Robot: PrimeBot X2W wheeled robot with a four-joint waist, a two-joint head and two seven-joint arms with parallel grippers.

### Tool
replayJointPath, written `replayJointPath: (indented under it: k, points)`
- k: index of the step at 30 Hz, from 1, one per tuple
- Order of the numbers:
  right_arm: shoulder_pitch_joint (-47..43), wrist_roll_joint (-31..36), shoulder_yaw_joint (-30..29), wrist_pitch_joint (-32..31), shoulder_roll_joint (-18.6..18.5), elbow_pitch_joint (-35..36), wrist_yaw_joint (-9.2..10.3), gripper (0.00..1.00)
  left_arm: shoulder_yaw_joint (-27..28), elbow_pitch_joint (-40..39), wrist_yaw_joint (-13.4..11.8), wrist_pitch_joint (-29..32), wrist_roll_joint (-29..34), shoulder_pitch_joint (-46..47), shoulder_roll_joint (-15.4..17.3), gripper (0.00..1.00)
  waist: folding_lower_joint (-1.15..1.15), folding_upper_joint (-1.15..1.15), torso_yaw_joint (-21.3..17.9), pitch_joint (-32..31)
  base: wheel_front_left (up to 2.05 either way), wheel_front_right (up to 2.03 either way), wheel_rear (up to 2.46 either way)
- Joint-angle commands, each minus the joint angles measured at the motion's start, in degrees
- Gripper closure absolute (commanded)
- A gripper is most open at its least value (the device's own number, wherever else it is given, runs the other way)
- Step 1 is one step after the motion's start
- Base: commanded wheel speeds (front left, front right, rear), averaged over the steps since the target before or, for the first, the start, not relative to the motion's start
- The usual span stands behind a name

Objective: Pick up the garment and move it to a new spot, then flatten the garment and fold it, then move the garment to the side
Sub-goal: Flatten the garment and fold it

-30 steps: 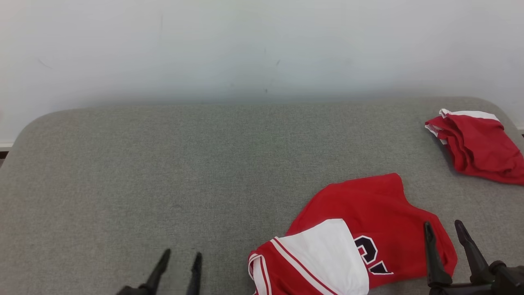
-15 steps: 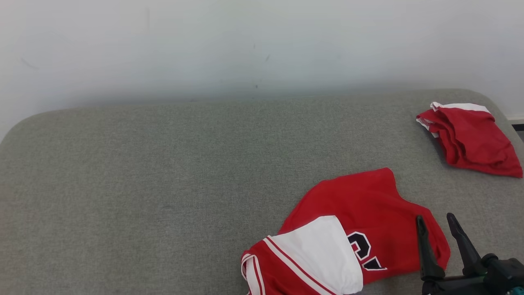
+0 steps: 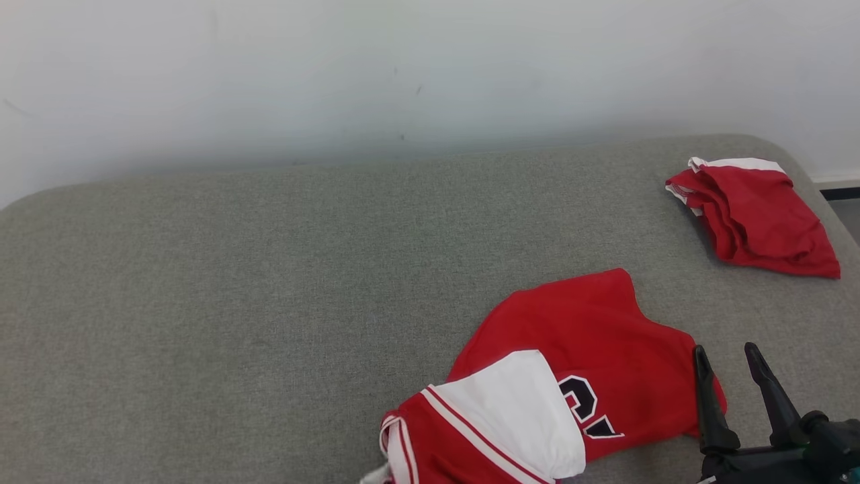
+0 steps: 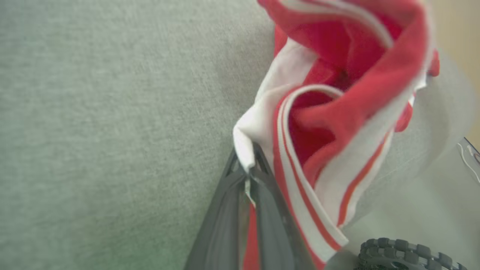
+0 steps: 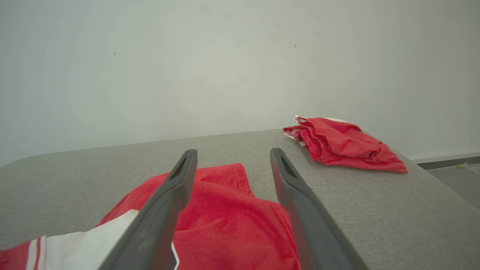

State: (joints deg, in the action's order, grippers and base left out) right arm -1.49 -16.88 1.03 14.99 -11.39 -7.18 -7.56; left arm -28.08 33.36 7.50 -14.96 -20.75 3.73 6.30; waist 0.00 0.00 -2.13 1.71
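Note:
The garment [image 3: 591, 349] is a red jersey with white panels and dark lettering, lying crumpled at the near right of the grey padded surface [image 3: 269, 282]. In the left wrist view my left gripper [image 4: 247, 172] is shut on a white corner of the garment [image 4: 337, 112], whose striped folds bunch up just beyond the fingertips. My right gripper [image 3: 729, 359] stands open at the garment's right edge, nothing between its fingers. The right wrist view shows that gripper [image 5: 232, 157] hovering over the red cloth [image 5: 225, 213].
A second red and white garment [image 3: 752, 215] lies bunched at the far right corner, also in the right wrist view [image 5: 345, 144]. A pale wall [image 3: 403, 67] runs behind the surface. The surface's right edge drops to the floor [image 5: 450, 168].
The head camera has shifted, so the whole picture slid. My left gripper has left the head view and shut on the garment's white corner. The right gripper stays open.

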Motion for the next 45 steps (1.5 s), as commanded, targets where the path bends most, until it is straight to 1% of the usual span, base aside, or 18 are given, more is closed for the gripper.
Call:
replayJointPath:
  k: [1, 4, 8, 10, 12, 13, 16, 20, 23, 26, 28, 29, 30, 31, 35, 39, 42, 45]
  points:
    - [-0.4, 0.4, -0.2, 0.2, 0.1, 0.1, 0.13, 0.00, 1.1, -1.6, -0.3, -0.2, 0.4, 1.8, 0.8, 1.00, 0.00, 0.00, 0.2, -0.1, 0.00, 0.00, 0.00]
    - [-0.7, 0.7, -0.5, 0.2, 0.6, 0.2, 0.13, 0.00, 3.3, -5.9, -0.5, -0.2, 1.5, 3.5, 2.9, 1.00, 0.00, 0.00, 0.6, -0.5, 0.00, 0.00, 0.00]
    - [-0.5, 1.0, -0.5, 0.2, 1.0, 0.0, 0.13, 0.00, 5.3, -10.3, -0.7, -0.2, 3.3, 9.5, 7.0, 1.00, 0.00, 0.00, 0.7, -0.9, 0.00, 0.00, 0.00]
    - [-0.1, 1.0, -0.1, 0.2, 1.1, -0.2, 0.13, 0.00, 5.8, -11.0, -0.6, 0.6, 4.3, 13.5, 9.7, 1.00, 0.00, 0.00, 0.3, -0.9, 0.00, 0.00, 0.00]
    - [0.4, 0.8, -0.3, 0.2, 0.9, -0.3, 0.13, 0.00, 6.8, -11.3, -0.4, 1.6, 3.9, 18.0, 11.6, 1.00, 0.00, 0.00, -0.3, -0.7, 0.00, 0.00, 0.00]
    - [0.7, 0.8, -0.1, 0.2, 0.9, -0.4, 0.13, 0.00, 7.0, -11.1, -0.3, 2.2, 4.5, 20.3, 13.4, 1.00, 0.00, 0.00, -0.9, -0.4, 0.00, 0.00, 0.00]
    - [1.4, 0.7, -0.6, 0.2, 1.0, -0.5, 0.13, 0.00, 8.5, -10.7, -0.1, 3.5, 3.6, 27.0, 16.2, 1.00, 0.00, 0.00, -2.5, 0.6, 0.00, 0.00, 0.00]
    - [2.3, 0.8, -0.9, 0.2, 1.3, -0.8, 0.13, 0.00, 9.0, -8.9, -0.1, 4.7, 3.3, 35.0, 20.3, 1.00, 0.00, 0.00, -4.7, 2.4, 0.00, 0.00, 0.00]
    - [2.6, 0.7, -1.2, 0.2, 1.6, -0.9, 0.13, 0.00, 8.9, -7.3, -0.1, 4.8, 2.4, 37.9, 21.0, 1.00, 0.00, 0.00, -5.5, 3.4, 0.00, 0.00, 0.00]
    - [3.0, 1.1, -1.1, 0.2, 2.3, -1.0, 0.13, 0.00, 7.2, -3.8, -0.1, 5.4, 1.9, 40.5, 22.0, 1.00, 0.00, 0.00, -6.4, 4.6, 0.00, 0.00, 0.00]
    - [3.4, 1.2, -0.9, 0.2, 2.5, -1.2, 0.13, 0.00, 6.0, -1.1, -0.1, 4.6, 1.3, 41.8, 22.6, 1.00, 0.00, 0.00, -6.9, 5.1, 0.00, 0.00, 0.00]
    - [3.6, 1.3, -0.8, 0.2, 2.6, -1.3, 0.13, 0.00, 5.6, 0.3, -0.1, 4.2, 1.2, 42.1, 22.7, 0.91, 0.00, 0.00, -7.0, 5.3, 0.00, 0.00, 0.00]
    - [3.7, 1.4, -0.7, 0.2, 2.8, -1.5, 0.13, 0.00, 5.4, 1.7, -0.1, 3.5, 1.2, 42.3, 22.7, 0.58, 0.00, 0.00, -7.1, 5.3, 0.00, 0.00, 0.00]
    - [3.7, 1.5, -0.6, 0.2, 2.9, -1.6, 0.13, 0.00, 5.4, 2.8, -0.1, 2.9, 1.1, 42.4, 22.7, 0.00, 0.00, 0.00, -7.2, 5.3, 0.00, 0.00, 0.00]
    - [3.4, 1.6, -0.8, 0.2, 2.9, -2.2, 0.13, 0.00, 5.0, 6.5, -0.1, 1.0, 0.4, 41.2, 22.0, 0.00, 0.00, 0.00, -6.6, 4.1, 0.00, 0.00, 0.00]
    - [2.5, 1.3, -0.9, 0.2, 2.6, -2.6, 0.13, 0.00, 5.7, 7.1, -0.1, 0.0, -0.2, 39.3, 21.8, 0.00, 0.00, 0.00, -5.2, 2.2, 0.00, 0.00, 0.00]
    - [1.8, 1.2, -0.8, 0.2, 2.7, -2.6, 0.13, 0.00, 7.1, 5.5, -0.5, -0.2, -1.2, 37.0, 21.5, 0.00, 0.00, 0.00, -3.9, 0.5, 0.00, 0.00, 0.00]
    - [0.9, 0.9, -0.8, 0.2, 2.9, -2.7, 0.13, 0.00, 9.5, 0.7, -1.7, -0.2, -1.7, 32.8, 21.1, 0.00, 0.00, 0.00, -2.8, -1.0, 0.00, 0.00, 0.00]
